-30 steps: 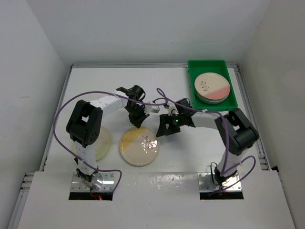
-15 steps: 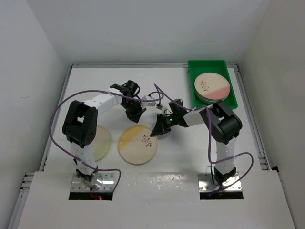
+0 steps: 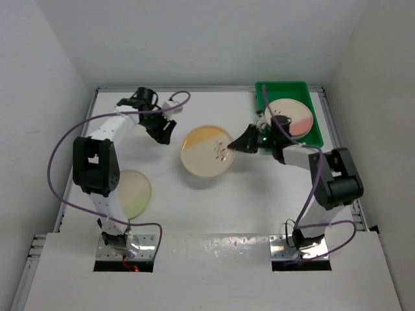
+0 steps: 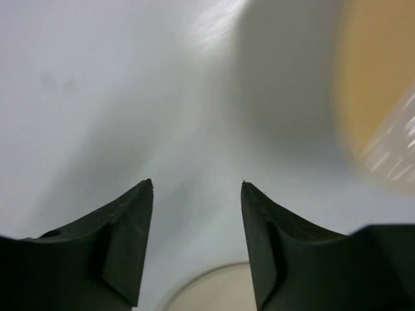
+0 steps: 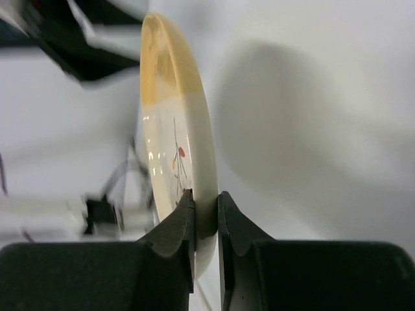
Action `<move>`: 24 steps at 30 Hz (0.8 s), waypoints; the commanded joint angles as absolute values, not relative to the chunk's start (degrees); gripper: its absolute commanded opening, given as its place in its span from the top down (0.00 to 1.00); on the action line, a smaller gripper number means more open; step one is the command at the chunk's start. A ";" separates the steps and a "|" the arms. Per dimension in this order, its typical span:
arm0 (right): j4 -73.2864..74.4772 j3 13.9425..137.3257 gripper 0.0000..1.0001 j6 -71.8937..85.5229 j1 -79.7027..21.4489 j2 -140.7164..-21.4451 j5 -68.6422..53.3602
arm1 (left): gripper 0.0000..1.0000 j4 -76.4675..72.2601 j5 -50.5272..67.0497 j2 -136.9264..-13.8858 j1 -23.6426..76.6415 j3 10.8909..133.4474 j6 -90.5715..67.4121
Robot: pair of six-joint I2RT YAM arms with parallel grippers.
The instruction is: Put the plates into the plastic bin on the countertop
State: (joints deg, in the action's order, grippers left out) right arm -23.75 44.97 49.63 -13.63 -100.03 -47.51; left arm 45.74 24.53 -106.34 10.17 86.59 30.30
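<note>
My right gripper (image 3: 241, 144) (image 5: 205, 194) is shut on the rim of a cream plate with a yellow segment (image 3: 207, 150) (image 5: 170, 123). It holds the plate above the white countertop (image 3: 259, 194), just left of the green plastic bin (image 3: 262, 92). A stack of plates, its top one with a pink segment (image 3: 289, 116), lies in the bin. Another plate with a pale yellow-green segment (image 3: 133, 193) rests on the countertop at the near left. My left gripper (image 3: 162, 133) (image 4: 196, 188) stands open and empty at the back left. A cream plate rim (image 4: 214, 291) shows below its fingers.
A thin raised edge (image 3: 194, 89) runs along the back of the countertop, with white walls beyond it. Purple cables (image 3: 61, 149) loop off both arms. The bin stands in the back right corner.
My right gripper closed on the yellow plate and carried it up and back toward the bin. My left gripper opened and drew away to the back left.
</note>
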 commanded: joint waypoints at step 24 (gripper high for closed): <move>-29.20 46.83 0.81 65.14 20.13 -96.06 -10.90 | 0.26 50.63 14.41 -101.34 -26.37 66.80 32.61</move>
